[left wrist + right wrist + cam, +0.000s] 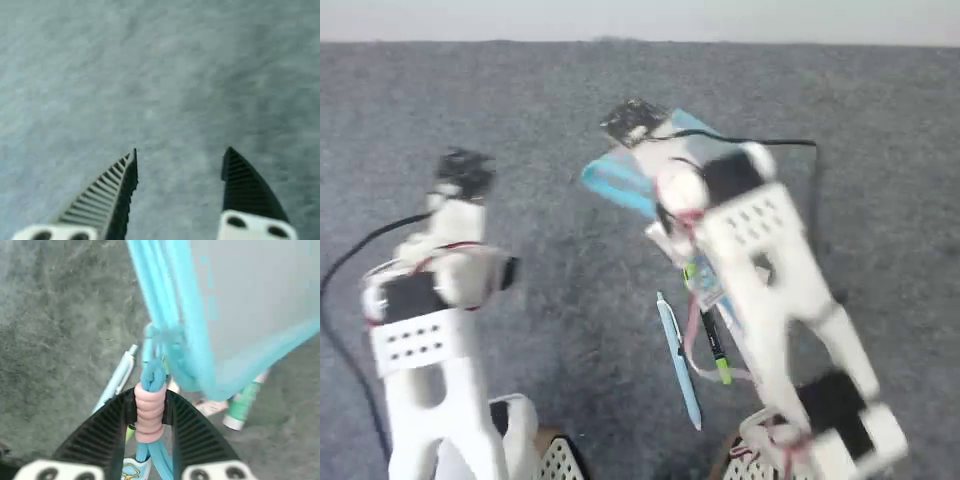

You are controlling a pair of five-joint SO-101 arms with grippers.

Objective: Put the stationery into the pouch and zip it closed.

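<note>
High view: tabletop covered in grey matte felt with a short nap.

Two white plastic arms with perforated housings. Left arm stands over bare felt, well apart from the stationery. Right arm stretches over the stationery toward the pouch.

Pouch: flat, translucent pale blue, with brighter blue ribbed edging. It sits at the far end of the right arm, beyond the pens.

Pen: slim, light blue, lying on the felt just beside the right arm.

Marker: dark barrel, lime tip, near the pen and partly under the arm.

Green-and-white tube shows below the pouch's edge; its type is unclear.

Pull: small pink ribbed cylinder threaded on a blue cord from the pouch's edge.

Right gripper: black ridged jaws clamped on the pink pull from both sides.

Left gripper: serrated black jaws wide apart, holding nothing, grey felt beneath.
</note>
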